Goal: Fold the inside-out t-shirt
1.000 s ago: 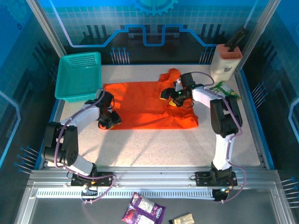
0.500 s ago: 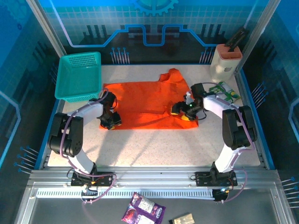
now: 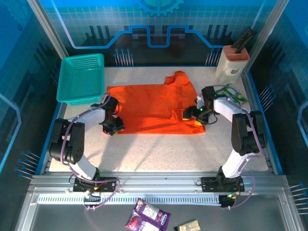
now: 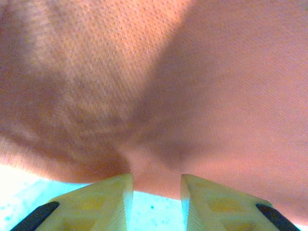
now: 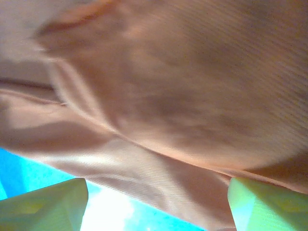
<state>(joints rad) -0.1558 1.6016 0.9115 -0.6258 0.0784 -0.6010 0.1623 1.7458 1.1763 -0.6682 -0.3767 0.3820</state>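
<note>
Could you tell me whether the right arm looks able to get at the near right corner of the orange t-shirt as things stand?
Probably yes: the right gripper sits open over that corner of the t-shirt, with nothing between them.

bare tabletop [image 3: 159, 151] is lying open across the lower middle; a teal basket [image 3: 81, 78] is crowding the upper left, a knife block [image 3: 233, 62] the upper right.

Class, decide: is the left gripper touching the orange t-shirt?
Touching. In the left wrist view, the flat near edge of the t-shirt sits at the tips of the parted left gripper fingers, bare tabletop showing between them.
</note>
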